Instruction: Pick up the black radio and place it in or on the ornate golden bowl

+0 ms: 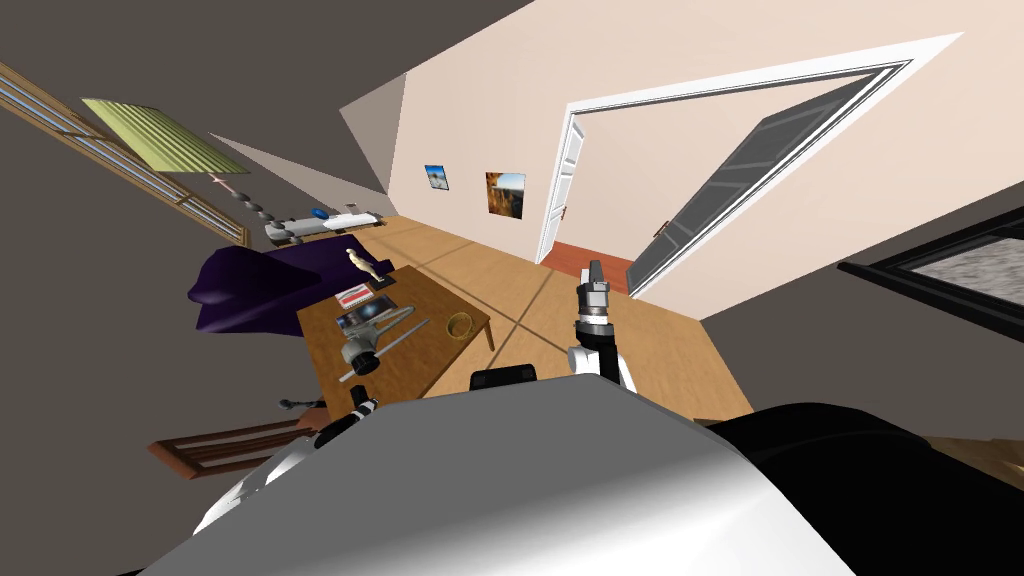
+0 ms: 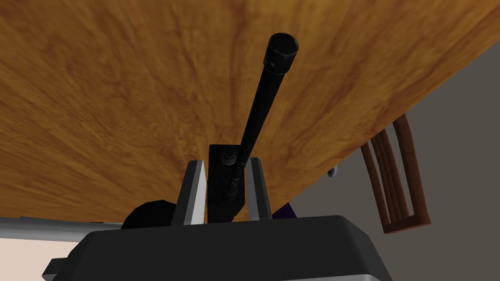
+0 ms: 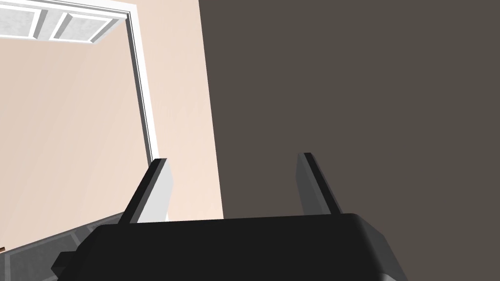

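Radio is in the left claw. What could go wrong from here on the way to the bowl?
1. The left claw is shut on the black radio, and the long antenna juts far past it. It could strike the table and twist the radio loose.
2. The golden bowl looks small and sits near the table's edge, so the radio may tip out.
3. A grey device lies close to the likely path.

Base of radio (image 2: 220, 190) hidden by left claw (image 2: 224, 162), bowl (image 1: 459, 325) — detail too small
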You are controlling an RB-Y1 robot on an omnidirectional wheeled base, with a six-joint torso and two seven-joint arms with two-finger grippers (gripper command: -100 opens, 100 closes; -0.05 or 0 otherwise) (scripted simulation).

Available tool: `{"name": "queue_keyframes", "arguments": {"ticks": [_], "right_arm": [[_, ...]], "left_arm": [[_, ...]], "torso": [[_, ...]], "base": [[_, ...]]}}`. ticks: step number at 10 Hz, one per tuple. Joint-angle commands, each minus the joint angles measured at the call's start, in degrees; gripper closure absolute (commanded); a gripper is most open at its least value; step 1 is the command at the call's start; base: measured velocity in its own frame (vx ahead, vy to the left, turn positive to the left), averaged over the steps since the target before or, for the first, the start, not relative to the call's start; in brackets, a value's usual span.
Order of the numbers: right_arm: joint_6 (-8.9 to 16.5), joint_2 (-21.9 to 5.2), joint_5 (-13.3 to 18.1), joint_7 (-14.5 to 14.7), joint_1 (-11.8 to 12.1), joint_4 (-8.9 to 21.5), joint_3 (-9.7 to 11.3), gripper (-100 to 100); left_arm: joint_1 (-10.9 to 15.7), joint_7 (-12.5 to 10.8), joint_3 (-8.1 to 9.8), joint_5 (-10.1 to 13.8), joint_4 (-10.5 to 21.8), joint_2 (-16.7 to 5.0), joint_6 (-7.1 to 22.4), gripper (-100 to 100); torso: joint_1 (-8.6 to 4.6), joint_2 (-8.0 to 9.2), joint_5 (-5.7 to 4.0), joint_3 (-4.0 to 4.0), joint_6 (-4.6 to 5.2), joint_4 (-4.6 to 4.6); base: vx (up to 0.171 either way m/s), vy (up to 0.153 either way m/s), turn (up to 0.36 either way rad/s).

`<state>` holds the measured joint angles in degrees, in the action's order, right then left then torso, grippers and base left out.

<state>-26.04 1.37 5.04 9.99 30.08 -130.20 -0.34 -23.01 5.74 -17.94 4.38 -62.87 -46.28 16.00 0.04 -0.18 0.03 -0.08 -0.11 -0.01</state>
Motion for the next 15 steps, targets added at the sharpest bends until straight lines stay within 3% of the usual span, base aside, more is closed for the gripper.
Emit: {"name": "queue_keyframes", "arguments": {"ticks": [1, 2, 3, 4, 8, 9, 10, 11, 15], "right_arm": [[0.0, 0.0, 0.0, 0.0, 0.0, 0.0, 0.0, 0], [0.0, 0.0, 0.0, 0.0, 0.0, 0.0, 0.0, 0], [0.0, 0.0, 0.0, 0.0, 0.0, 0.0, 0.0, 0], [0.0, 0.0, 0.0, 0.0, 0.0, 0.0, 0.0, 0], [0.0, 0.0, 0.0, 0.0, 0.0, 0.0, 0.0, 0], [0.0, 0.0, 0.0, 0.0, 0.0, 0.0, 0.0, 0], [0.0, 0.0, 0.0, 0.0, 0.0, 0.0, 0.0, 0], [0.0, 0.0, 0.0, 0.0, 0.0, 0.0, 0.0, 0], [0.0, 0.0, 0.0, 0.0, 0.0, 0.0, 0.0, 0]], "left_arm": [[0.0, 0.0, 0.00, 0.0, 0.0, 0.0, 0.0, 100], [0.0, 0.0, 0.00, 0.0, 0.0, 0.0, 0.0, 100], [0.0, 0.0, 0.00, 0.0, 0.0, 0.0, 0.0, 0], [-1.0, -0.3, -0.27, 0.7, -2.0, -1.3, 0.6, 100], [-2.7, -0.9, -0.85, 2.0, -5.7, -3.8, 1.8, 100], [-2.4, -0.8, -0.77, 1.8, -5.0, -3.4, 1.6, 100], [-2.5, -0.8, -0.77, 1.8, -5.2, -3.5, 1.6, 0], [-3.6, -0.7, -0.05, 3.3, -5.5, -4.8, 3.9, 100], [-5.1, -0.6, 0.95, 5.6, -6.4, -7.0, 7.3, 100]], "torso": [[0.00, 0.00, 0.00, 0.00, 0.00, 0.00], [0.00, 0.00, 0.00, 0.00, 0.00, 0.00], [0.00, 0.00, -0.01, 0.00, 0.00, 0.00], [-0.01, 0.01, -0.01, 0.00, 0.00, 0.00], [-0.18, 0.00, -0.06, 0.00, -0.01, 0.00], [-0.17, 0.00, -0.07, 0.00, 0.00, 0.00], [-0.11, 0.00, -0.05, 0.00, 0.01, 0.00], [-0.07, 0.00, -0.04, 0.00, 0.01, 0.00], [-0.59, -0.23, -0.16, -0.13, -0.01, -0.06]], "base": [[0.000, 0.000, 0.000], [0.000, 0.000, 0.000], [0.000, 0.000, 0.000], [0.006, -0.024, 0.059], [0.006, -0.031, 0.038], [0.003, -0.012, 0.006], [0.000, 0.000, 0.000], [0.069, -0.091, 0.046], [0.061, -0.126, 0.033]]}}
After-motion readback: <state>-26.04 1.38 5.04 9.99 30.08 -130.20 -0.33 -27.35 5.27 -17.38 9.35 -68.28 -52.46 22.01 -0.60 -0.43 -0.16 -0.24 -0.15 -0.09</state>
